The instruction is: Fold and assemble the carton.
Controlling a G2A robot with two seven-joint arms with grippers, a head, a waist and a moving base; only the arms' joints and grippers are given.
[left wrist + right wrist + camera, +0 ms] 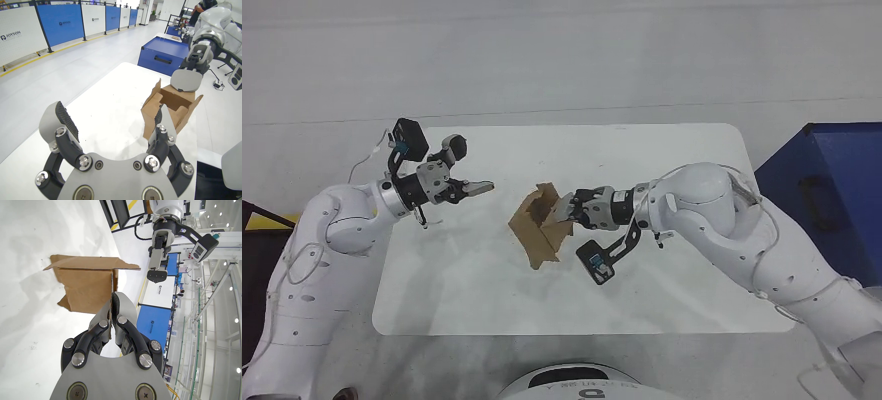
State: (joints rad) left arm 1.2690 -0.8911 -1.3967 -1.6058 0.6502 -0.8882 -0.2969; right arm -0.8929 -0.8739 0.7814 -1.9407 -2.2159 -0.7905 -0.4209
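A small brown carton (539, 226) is held half-formed in the air over the middle of the white table (442, 290), its flaps spread and its inside open (171, 102). My right gripper (564, 208) is shut on one wall of the carton (85, 289), the cardboard edge pinched between its pads (115, 306). My left gripper (482, 187) hovers open to the carton's left, a short gap away, with nothing between its fingers (66, 121). The left gripper (157, 262) also shows beyond the carton in the right wrist view.
A blue cabinet (817, 190) stands off the table's right end. The table's front and left parts are bare white surface. Blue and white partition panels (60, 22) line the room behind.
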